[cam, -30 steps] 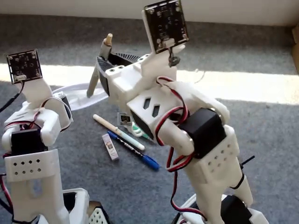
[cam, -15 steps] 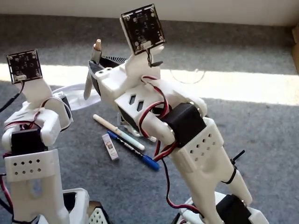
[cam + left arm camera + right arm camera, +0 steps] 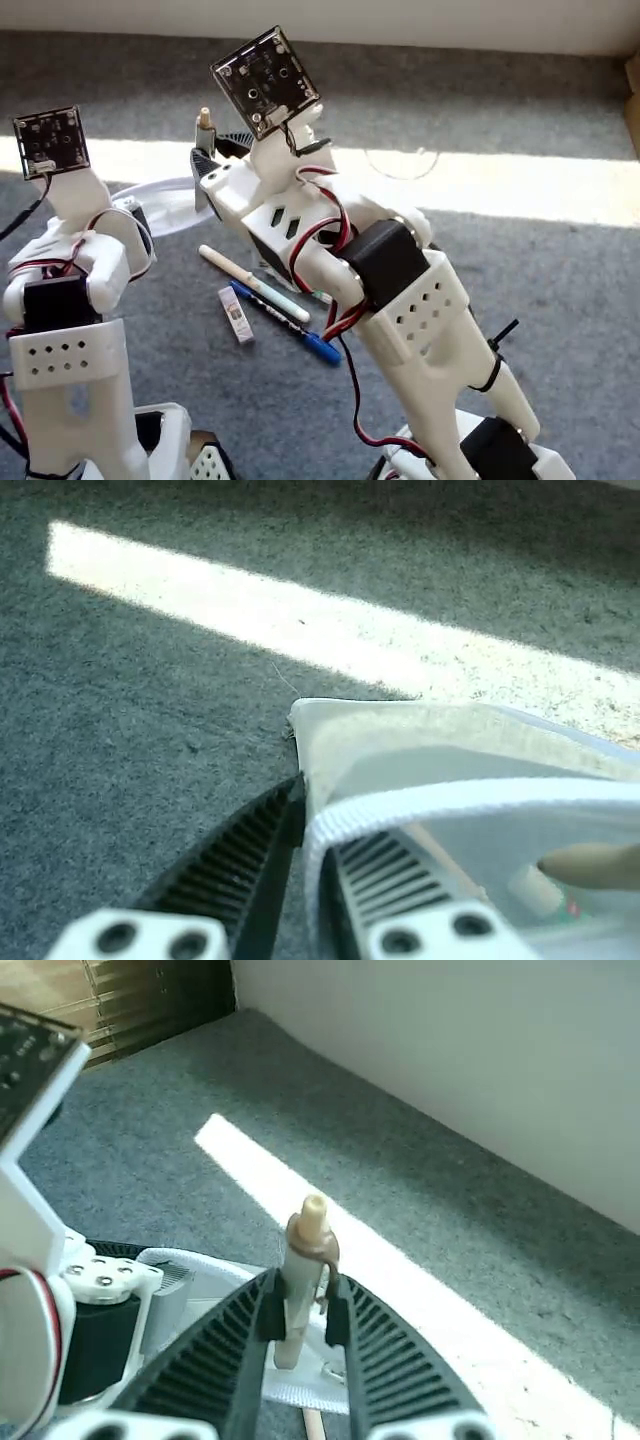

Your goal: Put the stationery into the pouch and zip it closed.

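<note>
pen (image 3: 303, 1260) nearer pouch (image 3: 450, 750) than before

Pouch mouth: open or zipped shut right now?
Open. The left gripper pinches one edge of the pouch, and its white rim curves apart from the far side, baring the inside.

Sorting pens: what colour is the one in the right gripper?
The pen is cream; best seen in right wrist view.

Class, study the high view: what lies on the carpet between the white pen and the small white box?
A dark pen with a blue cap lies between the white pen and the small white box, as the high view shows.
</note>
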You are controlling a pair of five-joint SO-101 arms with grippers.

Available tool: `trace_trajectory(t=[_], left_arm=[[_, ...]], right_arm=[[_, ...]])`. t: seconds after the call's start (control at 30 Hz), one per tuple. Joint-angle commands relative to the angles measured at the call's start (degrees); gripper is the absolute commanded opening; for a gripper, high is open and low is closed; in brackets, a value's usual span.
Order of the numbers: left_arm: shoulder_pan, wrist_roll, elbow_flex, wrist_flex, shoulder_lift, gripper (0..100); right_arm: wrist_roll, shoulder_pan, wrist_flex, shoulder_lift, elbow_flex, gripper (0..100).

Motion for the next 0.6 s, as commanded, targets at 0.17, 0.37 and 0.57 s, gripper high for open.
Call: trace_trajectory(t=[0.17,0.37,0.57], left_arm=[[-0.57,0.35,0.40,-0.53,1.10,1],[-0.57,0.35,0.48,-0.62,1.10,1],[-0.57,0.35,0.48,-0.70,1.10,1]], right_arm=[[0.53,-0.22,-1.63,-2.24,-0.75,0.6],[0.53,-0.22,-1.63,-2.24,-0.75,0.7],[0.53,-0.40,-1.27,-2.24,-0.75,0.7]])
